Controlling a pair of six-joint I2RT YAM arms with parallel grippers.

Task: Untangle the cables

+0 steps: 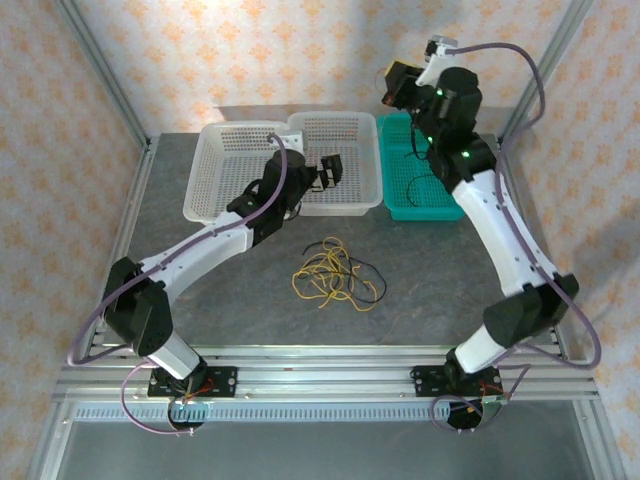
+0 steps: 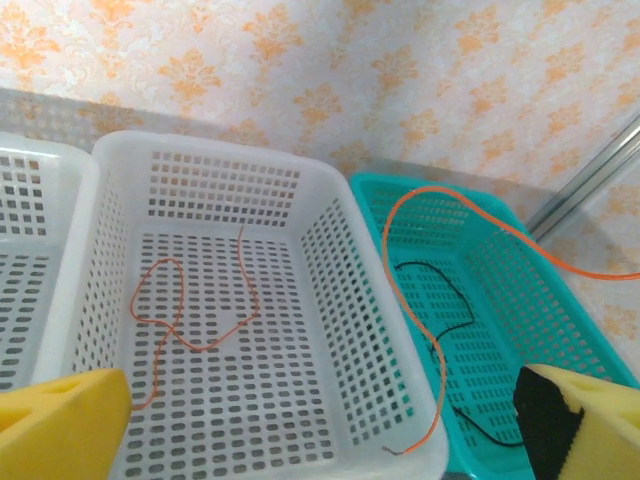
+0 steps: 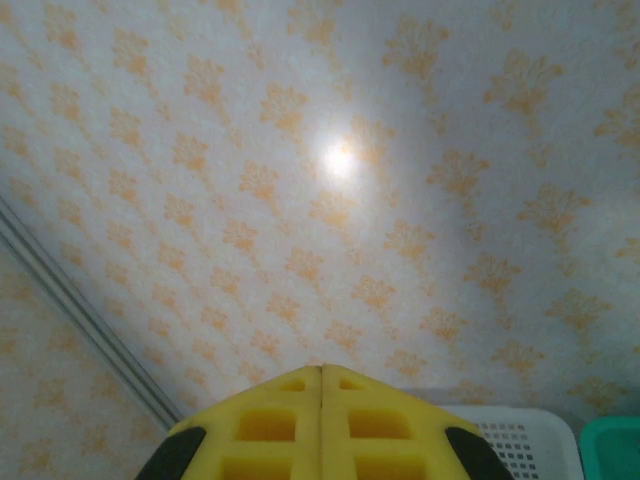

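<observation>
A loose tangle of yellow and black cables [image 1: 335, 275] lies on the grey table between the arms. My left gripper [image 1: 328, 170] [image 2: 320, 445] hovers open over the middle white basket [image 2: 220, 150], with nothing between its fingers. On that basket's floor lies one thin reddish cable [image 2: 170, 310]. An orange cable [image 2: 400, 290] arcs from the white basket's near right rim across the teal basket [image 2: 560, 330] and out to the right. A black cable [image 2: 450, 290] lies inside the teal basket. My right gripper [image 1: 392, 85] [image 3: 321, 372] is raised high above the teal basket, shut, with the orange cable between its pads.
Three baskets stand in a row at the back: a white one at the left [image 1: 235, 170], the middle white one [image 1: 350, 205] and the teal one [image 1: 440, 210]. Patterned walls and aluminium posts [image 1: 100, 70] close in the sides.
</observation>
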